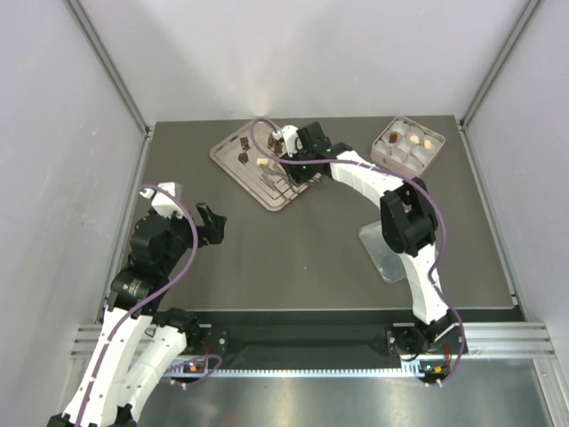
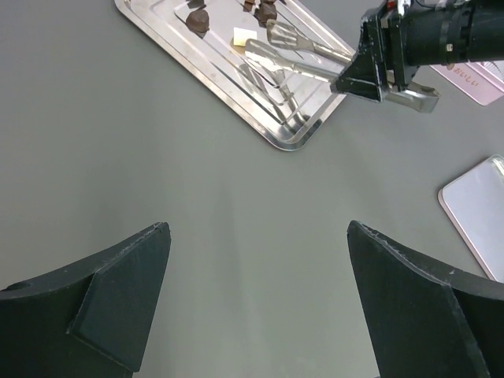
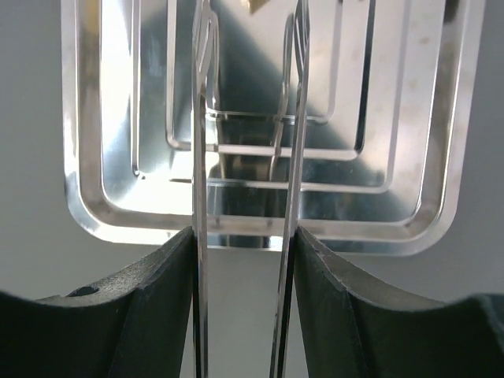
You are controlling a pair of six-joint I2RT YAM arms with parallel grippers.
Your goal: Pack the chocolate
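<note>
Dark brown and cream pieces of chocolate lie on a silver tray at the back of the table. In the left wrist view a dark chocolate and a cream one show. My right gripper holds metal tongs, whose two arms reach over the tray toward a cream piece; the tongs' tips hold nothing. A pink box with white cups at the back right holds some pieces. My left gripper hangs open over bare table, holding nothing.
A clear lid lies flat on the table under the right arm. The dark mat's edges meet metal rails and white walls at left, right and back.
</note>
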